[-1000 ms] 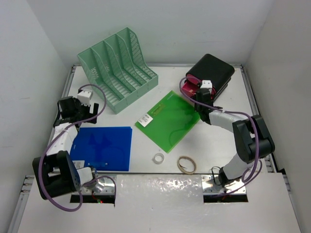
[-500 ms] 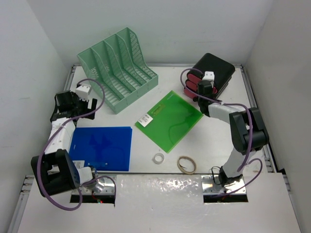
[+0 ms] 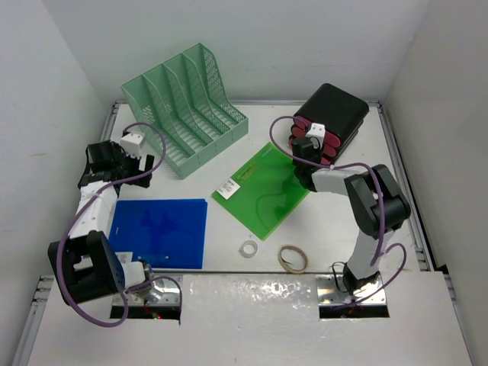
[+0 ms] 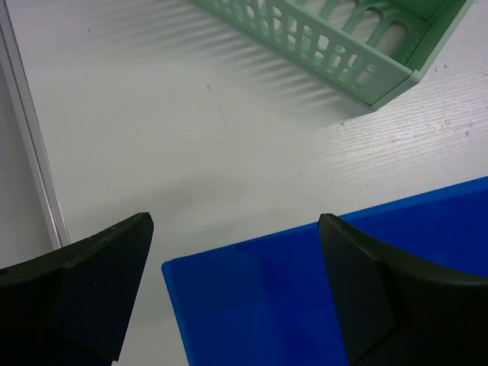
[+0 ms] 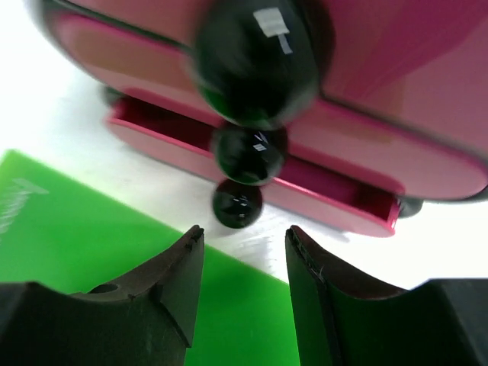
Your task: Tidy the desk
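Observation:
The white desk holds a blue sheet, a green sheet and a black drawer unit with pink drawers. My left gripper is open and empty above the blue sheet's far left corner, which lies between the jaws in the left wrist view. My right gripper is open and empty in front of the pink drawers, over the green sheet's edge. Its jaws point at the lowest black knob. The lowest drawer stands slightly pulled out.
A mint-green mesh file rack stands at the back left; its corner shows in the left wrist view. A white tape ring and a tan ring lie near the front. A silver rail runs along the left edge.
My right gripper has shifted and turned slightly at the front of the drawer unit. My left gripper has shifted a little back and to the left.

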### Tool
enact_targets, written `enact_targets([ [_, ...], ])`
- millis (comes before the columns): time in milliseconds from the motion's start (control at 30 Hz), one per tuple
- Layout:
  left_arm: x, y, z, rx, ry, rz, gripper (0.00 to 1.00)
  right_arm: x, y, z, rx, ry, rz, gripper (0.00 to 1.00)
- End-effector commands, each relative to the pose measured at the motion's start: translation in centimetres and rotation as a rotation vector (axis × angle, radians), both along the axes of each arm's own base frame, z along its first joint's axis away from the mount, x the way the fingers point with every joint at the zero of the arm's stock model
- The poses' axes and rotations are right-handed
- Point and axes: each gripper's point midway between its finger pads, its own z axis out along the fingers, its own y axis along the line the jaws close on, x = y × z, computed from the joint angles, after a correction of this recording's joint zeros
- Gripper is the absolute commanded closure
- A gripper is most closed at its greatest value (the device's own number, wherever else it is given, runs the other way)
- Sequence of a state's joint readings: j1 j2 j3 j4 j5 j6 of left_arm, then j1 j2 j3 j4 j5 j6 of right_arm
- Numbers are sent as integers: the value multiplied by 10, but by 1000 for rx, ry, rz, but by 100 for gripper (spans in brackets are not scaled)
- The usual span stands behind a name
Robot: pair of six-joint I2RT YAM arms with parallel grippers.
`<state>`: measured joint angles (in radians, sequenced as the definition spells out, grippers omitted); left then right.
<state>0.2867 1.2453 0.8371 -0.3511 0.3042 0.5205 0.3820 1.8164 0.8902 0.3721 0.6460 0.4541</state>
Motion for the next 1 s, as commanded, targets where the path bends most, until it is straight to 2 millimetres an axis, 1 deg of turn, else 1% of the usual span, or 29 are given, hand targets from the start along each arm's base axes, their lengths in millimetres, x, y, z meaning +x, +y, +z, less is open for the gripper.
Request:
enact_targets([
  [0,8,-4,21,13,-57,-39,11,11,-7,0,84,-79,-137,54],
  [67,9,-4,21,15,-59,-40,11,13,-9,-4,86,-83,-161,55],
  [100,10,-4,21,14,-61,-42,11,17,-8,-3,90,-89,-162,55],
  [167,10,-4,21,13,-60,-45,11,21,-8,-7,84,-85,-179,56],
  [200,10,-4,20,13,-59,-47,11,25,-7,-4,85,-93,-183,56],
  [233,10,-4,20,13,-56,-48,11,26,-8,-7,81,-92,-189,57],
  [333,10,-5,20,10,-56,-51,11,34,-6,-5,74,-91,-191,57],
  [367,10,-5,19,8,-55,-52,11,35,-6,-11,68,-79,-194,58],
  [433,11,-6,18,8,-54,-57,11,40,-4,-11,71,-82,-194,58],
  [467,11,-5,18,10,-52,-54,11,42,-4,-15,67,-73,-195,59],
  [567,12,-4,18,14,-52,-54,11,43,-8,-19,73,-68,-214,60],
  [667,12,-4,17,15,-50,-55,11,41,-15,-22,94,-71,-236,66],
  [767,13,-4,18,10,-51,-55,12,39,-20,-22,100,-77,-251,77],
  [800,12,-4,17,9,-48,-55,11,40,-20,-22,97,-77,-249,86],
  [867,12,-5,17,8,-48,-56,11,41,-19,-21,97,-76,-238,94],
  [900,12,-5,17,7,-47,-58,11,41,-18,-22,95,-70,-227,100],
  [967,12,-5,18,6,-50,-58,11,44,-12,-23,108,-59,-196,100],
])
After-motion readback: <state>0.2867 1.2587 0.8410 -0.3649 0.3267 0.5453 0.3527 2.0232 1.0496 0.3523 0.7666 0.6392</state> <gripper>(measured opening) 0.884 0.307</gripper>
